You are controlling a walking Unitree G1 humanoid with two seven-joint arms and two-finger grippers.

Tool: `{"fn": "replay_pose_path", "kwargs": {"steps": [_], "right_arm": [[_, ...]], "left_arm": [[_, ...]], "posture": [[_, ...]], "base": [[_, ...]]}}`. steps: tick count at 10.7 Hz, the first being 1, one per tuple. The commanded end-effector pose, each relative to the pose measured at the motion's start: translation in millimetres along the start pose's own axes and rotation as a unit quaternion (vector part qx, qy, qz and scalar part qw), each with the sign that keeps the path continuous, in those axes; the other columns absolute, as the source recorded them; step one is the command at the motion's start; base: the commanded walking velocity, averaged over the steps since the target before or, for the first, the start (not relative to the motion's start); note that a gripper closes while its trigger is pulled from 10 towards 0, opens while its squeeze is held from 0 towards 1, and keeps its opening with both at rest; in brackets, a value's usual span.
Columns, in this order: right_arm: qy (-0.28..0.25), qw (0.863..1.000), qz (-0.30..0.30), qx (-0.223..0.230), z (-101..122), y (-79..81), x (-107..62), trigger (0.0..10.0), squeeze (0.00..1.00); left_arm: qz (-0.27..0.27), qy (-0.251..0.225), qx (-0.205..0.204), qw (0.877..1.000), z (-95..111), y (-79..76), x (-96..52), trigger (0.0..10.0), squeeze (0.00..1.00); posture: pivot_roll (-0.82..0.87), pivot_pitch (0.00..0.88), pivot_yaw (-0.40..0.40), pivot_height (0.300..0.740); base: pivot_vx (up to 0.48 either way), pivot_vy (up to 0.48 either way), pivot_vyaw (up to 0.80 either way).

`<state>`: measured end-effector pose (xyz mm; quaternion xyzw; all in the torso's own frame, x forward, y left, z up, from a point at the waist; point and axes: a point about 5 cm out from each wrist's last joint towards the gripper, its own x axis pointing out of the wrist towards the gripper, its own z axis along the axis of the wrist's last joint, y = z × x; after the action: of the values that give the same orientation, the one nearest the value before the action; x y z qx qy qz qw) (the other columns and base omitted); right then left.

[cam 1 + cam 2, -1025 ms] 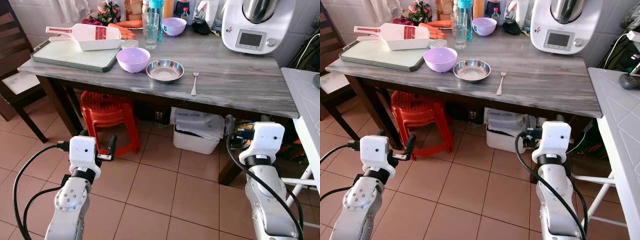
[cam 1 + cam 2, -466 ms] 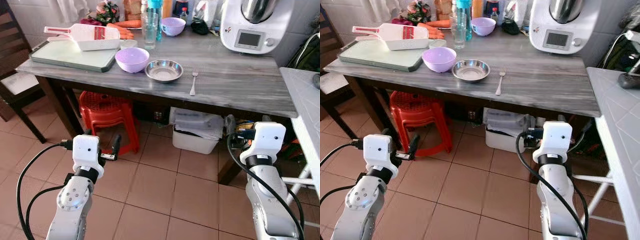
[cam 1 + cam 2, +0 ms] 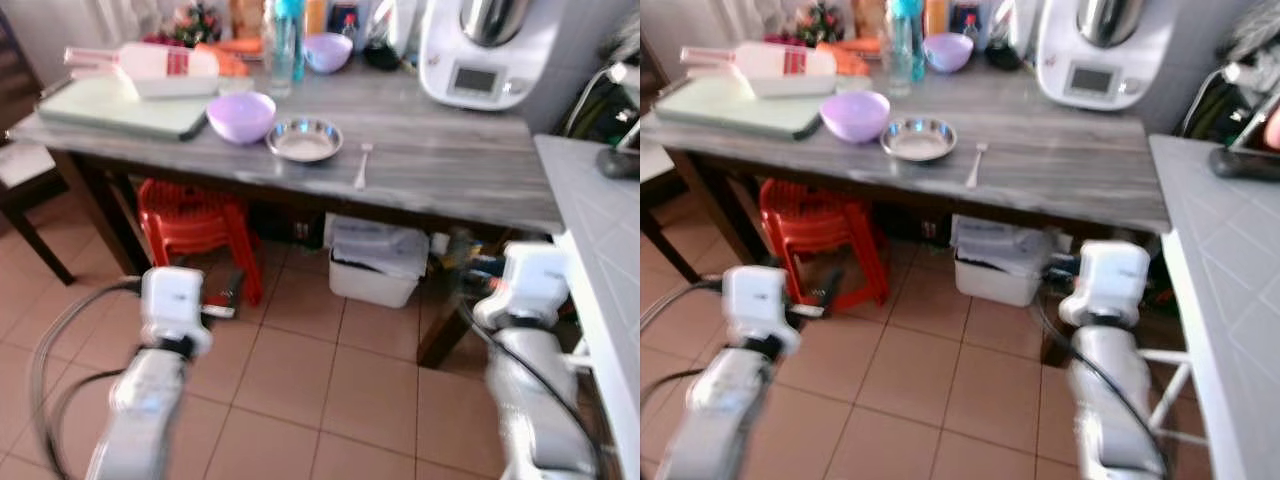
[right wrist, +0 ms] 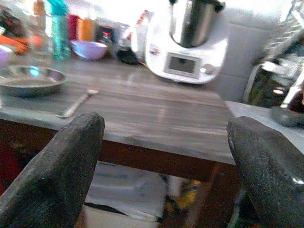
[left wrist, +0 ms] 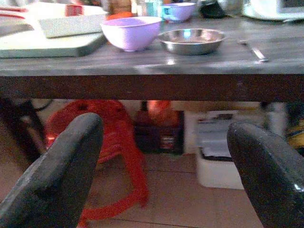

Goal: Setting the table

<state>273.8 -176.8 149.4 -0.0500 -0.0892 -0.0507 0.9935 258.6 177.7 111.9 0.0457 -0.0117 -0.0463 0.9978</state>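
Tools, left tool (image 5: 161,175) and right tool (image 4: 164,173), gape empty in front of the table (image 3: 470,180), higher than its top.

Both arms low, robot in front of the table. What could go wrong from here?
1. Both grippers, left gripper and right gripper, sit in front of the table, higher than its top, with jaws open; moving them forward and down may hit the table top.
2. The fork lies near the front edge beside the steel bowl; a clumsy reach could knock it off.
3. The red stool and white bin under the table may block stepping closer.
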Motion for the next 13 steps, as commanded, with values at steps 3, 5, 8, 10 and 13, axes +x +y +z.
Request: {"fn": "replay_pose_path", "kwargs": {"steps": [3,5,8,10,13], "right_arm": [[0.0,1.0,-0.008,-0.002,-0.6,-3.7,-7.6,10.0,0.0],[-0.001,1.0,-0.005,-0.004,-0.8,-2.4,-6.3,10.0,0.0],[-0.006,1.0,-0.004,-0.005,2.1,-4.1,-1.9,10.0,0.0],[-0.008,1.0,0.018,0.018,5.3,8.0,-20.7,10.0,0.0],[0.014,1.0,0.024,0.013,-4.1,-0.3,-43.1,10.0,0.0]], "left_arm": [[-0.015,0.0,-0.008,1.0,0.5,-5.4,1.5,10.0,0.0],[-0.015,-0.003,-0.009,1.0,2.0,-5.6,3.5,10.0,0.0],[-0.011,-0.009,-0.01,1.0,4.4,-4.4,4.6,10.0,0.0],[-0.008,-0.011,-0.01,1.0,4.6,-2.9,1.7,10.0,0.0],[-0.003,-0.006,-0.004,1.0,3.6,2.6,0.0,10.0,0.0]], "posture": [[0.09,0.058,-0.02,0.74],[0.09,0.053,-0.023,0.74],[0.1,0.05,-0.036,0.74],[0.11,0.051,-0.037,0.74],[0.11,0.058,-0.03,0.74]], "base": [[0.0,-0.317,0.0],[0.0,-0.315,-0.63],[0.0,-0.315,-0.32],[0.0,-0.315,0.0],[0.0,-0.316,0.0]]}}
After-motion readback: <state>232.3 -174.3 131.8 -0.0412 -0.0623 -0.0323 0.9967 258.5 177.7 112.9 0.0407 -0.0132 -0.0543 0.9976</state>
